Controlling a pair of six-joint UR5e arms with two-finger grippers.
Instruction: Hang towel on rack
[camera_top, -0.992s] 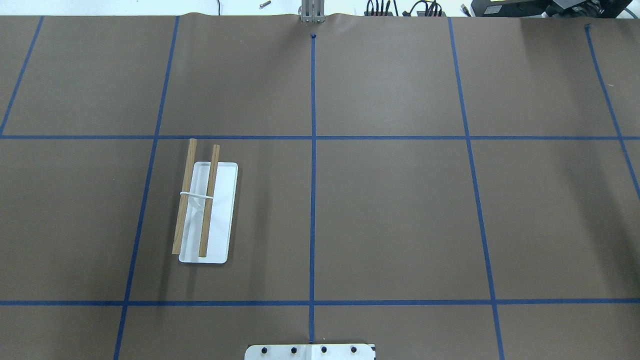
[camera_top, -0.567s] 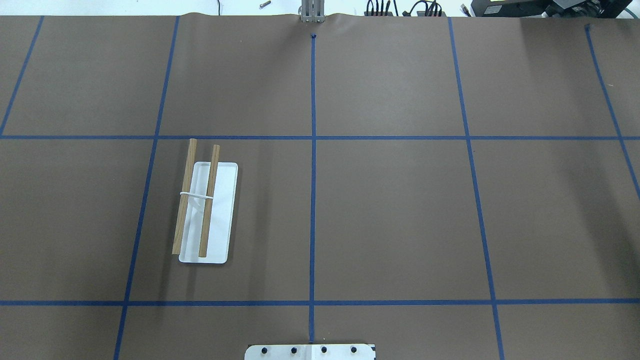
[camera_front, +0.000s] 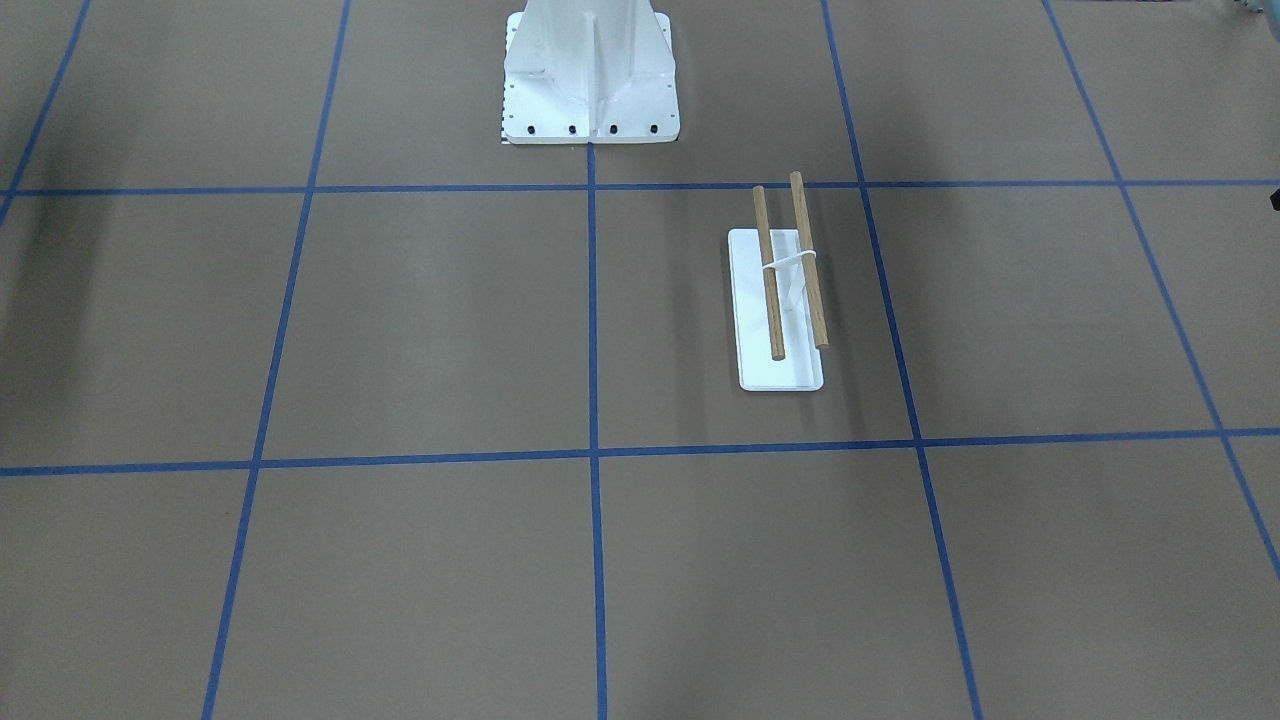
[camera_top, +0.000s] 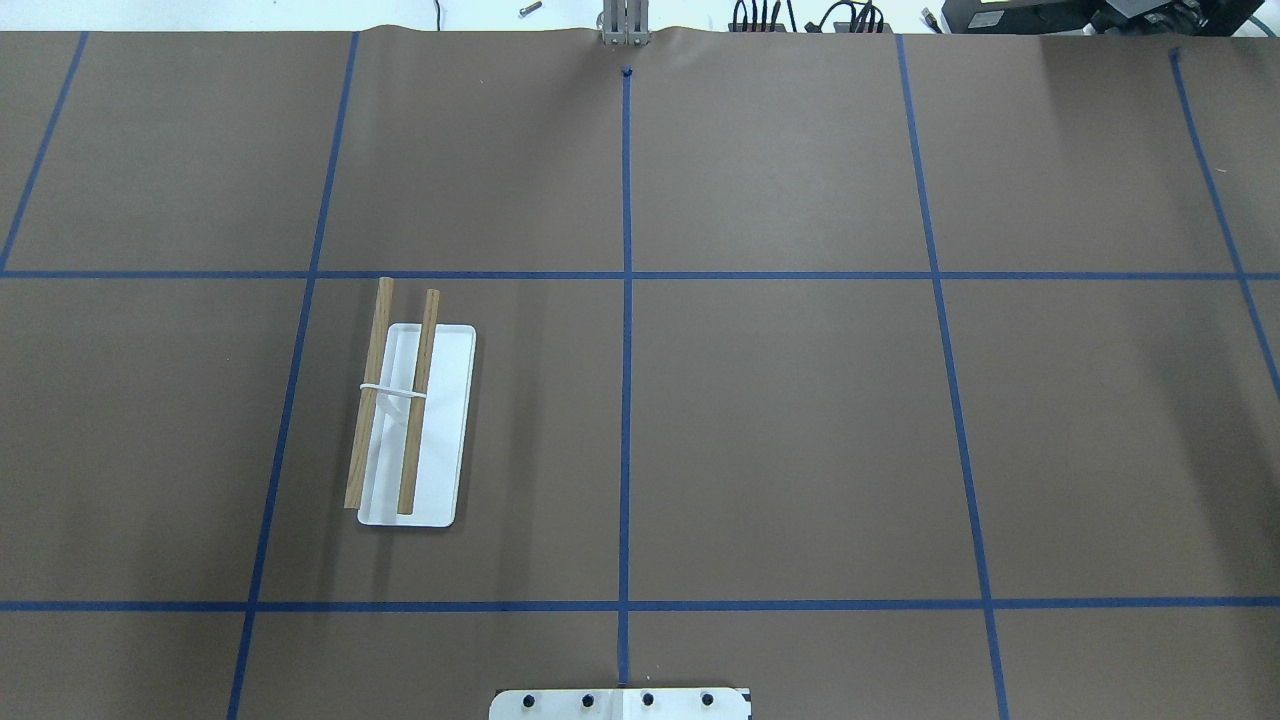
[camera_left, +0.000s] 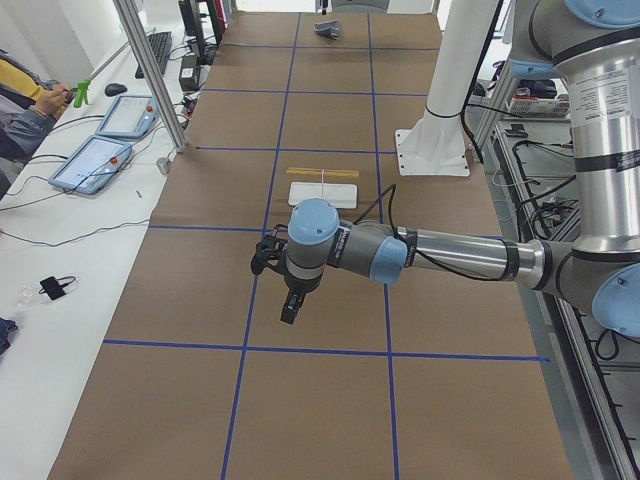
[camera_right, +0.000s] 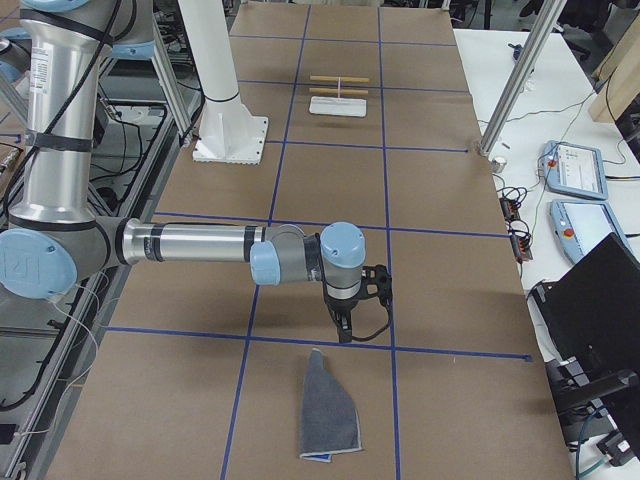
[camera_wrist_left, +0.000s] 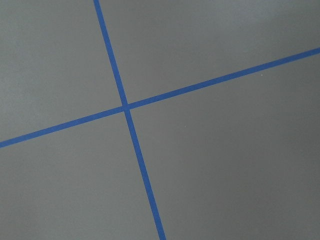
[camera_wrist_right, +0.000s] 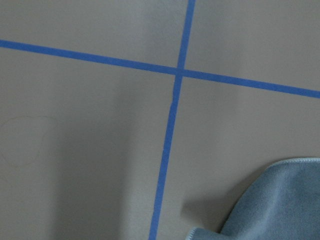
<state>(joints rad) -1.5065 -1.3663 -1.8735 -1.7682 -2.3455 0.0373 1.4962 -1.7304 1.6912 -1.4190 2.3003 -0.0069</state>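
Observation:
The rack stands on the table's left half, a white base with two brown dowels; it also shows in the front view and both side views. The towel, dark grey with a blue underside, lies folded at the table's right end; its corner shows in the right wrist view. My right gripper hangs above the table just short of the towel. My left gripper hangs over bare table, apart from the rack. I cannot tell whether either is open or shut.
The big white bolted pedestal stands at the robot's edge of the table. Blue tape lines grid the brown table. Tablets and cables lie on the white bench beyond the far edge, and an operator sits there.

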